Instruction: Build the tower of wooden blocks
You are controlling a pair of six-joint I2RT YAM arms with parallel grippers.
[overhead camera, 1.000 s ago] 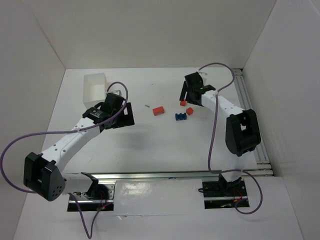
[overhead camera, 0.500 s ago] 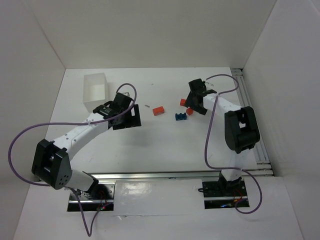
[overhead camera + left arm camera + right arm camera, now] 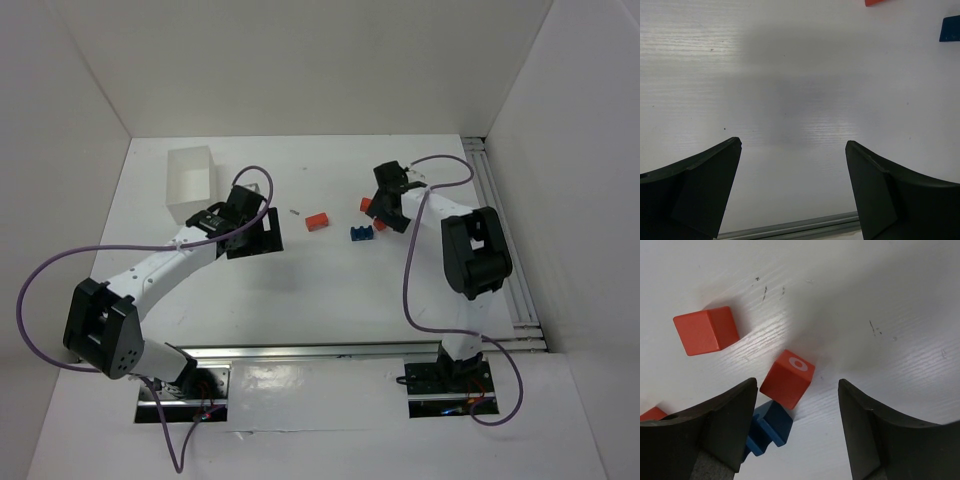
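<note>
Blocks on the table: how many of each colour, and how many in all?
Red-orange blocks: 3
Blue block: 1
Total: 4

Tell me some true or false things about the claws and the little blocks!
1. The blocks already make a tower. False: the red cube, the ringed red block and the blue block all lie on the table.
2. The right claw is open. True.
3. The left claw holds a block. False: it is open and empty.
4. The blue block has a notch. True.
</note>
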